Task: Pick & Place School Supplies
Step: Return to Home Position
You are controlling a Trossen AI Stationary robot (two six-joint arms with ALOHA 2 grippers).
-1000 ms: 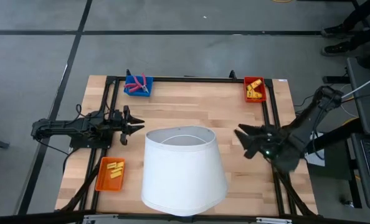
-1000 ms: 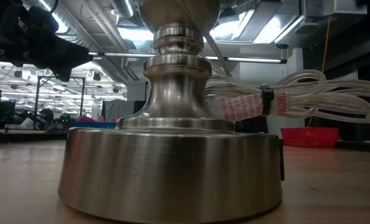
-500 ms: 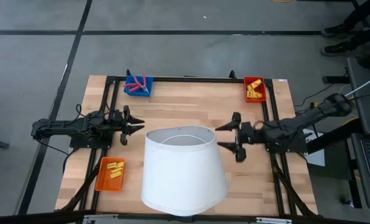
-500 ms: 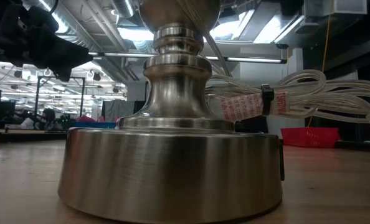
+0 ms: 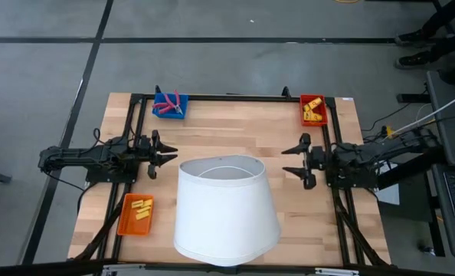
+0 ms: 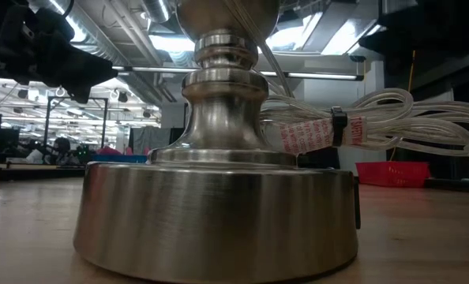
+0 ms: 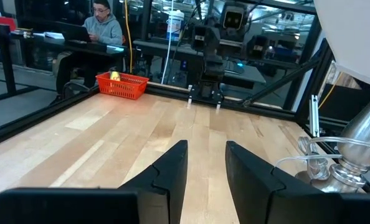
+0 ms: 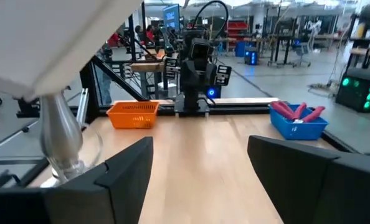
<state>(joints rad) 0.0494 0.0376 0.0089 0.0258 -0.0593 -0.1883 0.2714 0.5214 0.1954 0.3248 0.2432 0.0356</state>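
Observation:
The school supplies lie in three trays. Yellow pieces (image 5: 312,108) sit in the red tray (image 5: 305,119) at the far right. More yellow pieces (image 5: 142,208) sit in the orange tray (image 5: 126,224) at the near left. A pink-handled tool (image 5: 168,103) lies in the blue tray (image 5: 162,113) at the far left. My left gripper (image 5: 169,154) hovers level at the table's left side, open by a narrow gap (image 7: 205,171), with nothing between its fingers. My right gripper (image 5: 287,160) hovers level at the right side, wide open (image 8: 200,174) and empty. Both point across the table, past the lamp.
A lamp with a big white shade (image 5: 226,208) stands in the table's middle toward the near edge. Its steel base (image 6: 219,205) and bundled cord (image 6: 377,126) fill the low view. A black frame (image 5: 227,97) rims the table. A person (image 7: 94,31) sits at a desk beyond it.
My right arm has turned and lowered its open gripper near the lamp shade. It has then drawn back a little toward the right edge and now lies level. Nothing else has moved.

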